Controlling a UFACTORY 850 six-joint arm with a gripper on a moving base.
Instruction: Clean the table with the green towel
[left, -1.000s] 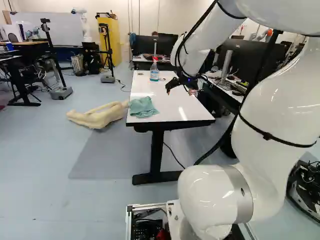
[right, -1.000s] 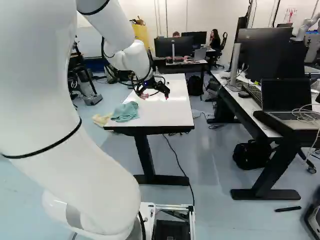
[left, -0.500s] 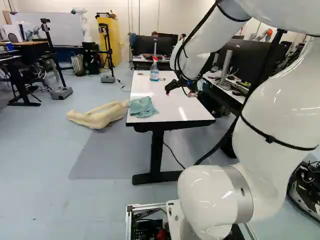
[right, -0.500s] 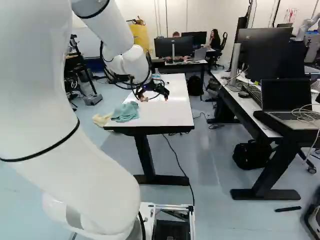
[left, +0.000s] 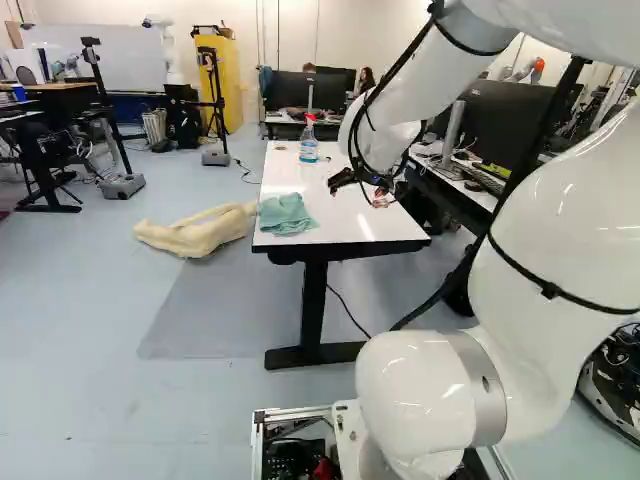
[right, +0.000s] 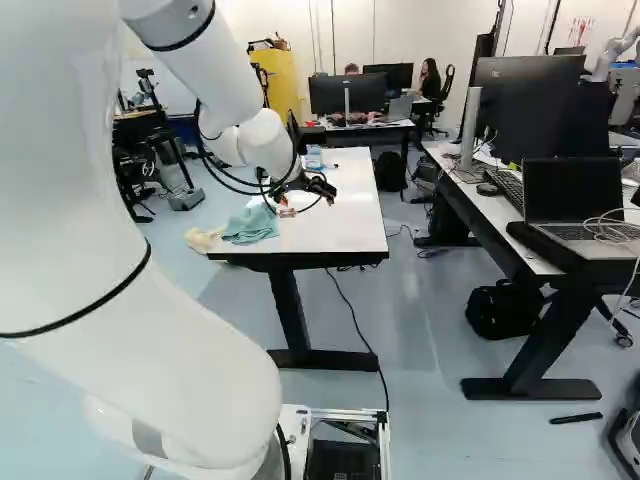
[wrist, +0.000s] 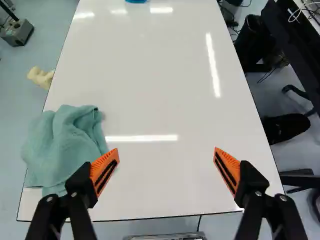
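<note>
"Above the near part of the table (left: 350, 220), what is the gripper (wrist: 166, 150) holding?"

"Nothing. Its two fingers stand wide apart, with bare tabletop showing between the orange pads (wrist: 104, 170)."

"And the green towel (wrist: 65, 147)?"

"Call the table's far end twelve. It lies crumpled at the near corner, about seven o'clock on the tabletop. From the gripper it's at about ten, close beside one finger."

"So picking it up comes next. What worries me is that edge."

"Me too. The towel seems to poke over at the nine o'clock side. If a finger comes down on the heap and shoves toward nine, it could slide off, perhaps onto the cream cloth (left: 195, 235) on the floor out there."

"Could the grip itself fail?"

"Easily. Close too high and you'd pinch one loose fold, which might slip out during wiping. Go too low and the fingertips could jam against the hard top."

"Anything further on?"

"The spray bottle (left: 309, 150), up by twelve. A long wiping stroke with trailing cloth could tip it. I'd shift over toward the towel first, then lower straight down around its thick middle."
</note>
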